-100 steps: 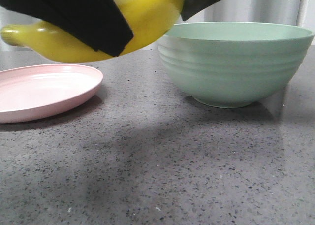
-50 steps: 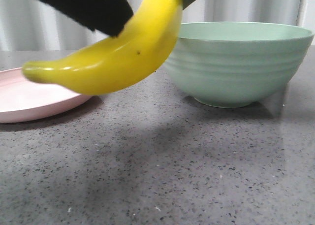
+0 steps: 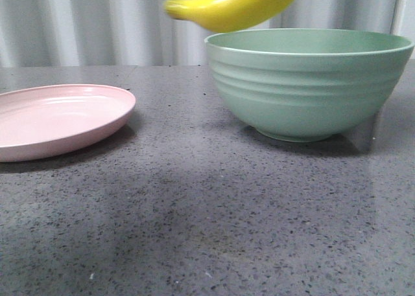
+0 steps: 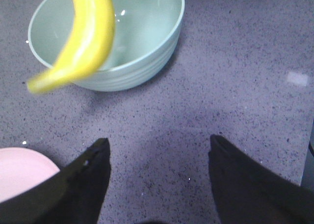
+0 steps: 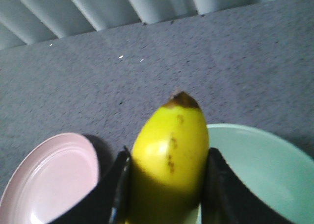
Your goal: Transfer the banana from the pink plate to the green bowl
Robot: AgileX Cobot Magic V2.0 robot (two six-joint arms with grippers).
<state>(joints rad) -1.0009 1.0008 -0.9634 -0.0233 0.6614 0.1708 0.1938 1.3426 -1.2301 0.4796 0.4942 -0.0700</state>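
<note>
The yellow banana (image 3: 237, 6) hangs in the air above the near-left rim of the green bowl (image 3: 311, 89). My right gripper (image 5: 169, 167) is shut on the banana (image 5: 171, 155), black fingers pressed on both its sides, over the left part of the bowl, at its rim. The pink plate (image 3: 58, 118) lies empty at the left. In the left wrist view the banana (image 4: 83, 37) crosses over the bowl's rim (image 4: 105, 79). My left gripper (image 4: 159, 145) is open and empty, above bare table, with the plate's edge (image 4: 19, 170) beside one finger.
The grey speckled table (image 3: 207, 212) spreads in front of both dishes. A ribbed pale wall (image 3: 97, 24) stands behind it.
The banana has risen and moved right, from over the plate's edge to above the bowl's rim. The black fingers have left the front view.
</note>
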